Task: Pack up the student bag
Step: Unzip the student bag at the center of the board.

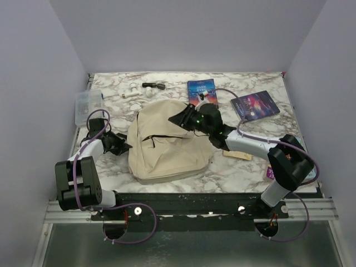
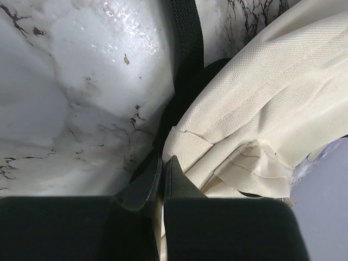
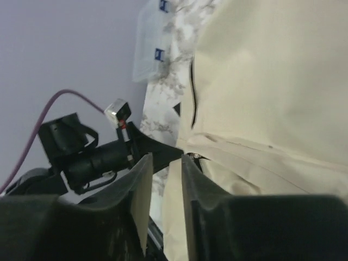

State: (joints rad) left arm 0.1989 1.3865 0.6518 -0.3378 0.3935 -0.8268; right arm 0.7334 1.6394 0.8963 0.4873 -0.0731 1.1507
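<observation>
The student bag (image 1: 167, 146), a soft beige backpack with black zippers, lies flat in the middle of the marble table. My left gripper (image 1: 120, 146) is at the bag's left edge. In the left wrist view its jaws (image 2: 163, 161) are pressed together on the bag's beige seam (image 2: 255, 103), beside a black strap (image 2: 187, 32). My right gripper (image 1: 187, 118) hovers over the bag's top right corner. Its fingers (image 3: 166, 163) stand slightly apart, with beige cloth (image 3: 272, 76) showing in the gap and a metal zipper pull (image 3: 193, 157) at the right fingertip.
A blue book (image 1: 201, 92) and a dark purple book (image 1: 255, 105) lie behind the bag on the right. A clear plastic box (image 1: 89, 105) sits at the left wall. Small white pieces (image 1: 132, 90) and a black object (image 1: 154, 85) lie at the back. A tan tag (image 1: 238, 154) is under the right arm.
</observation>
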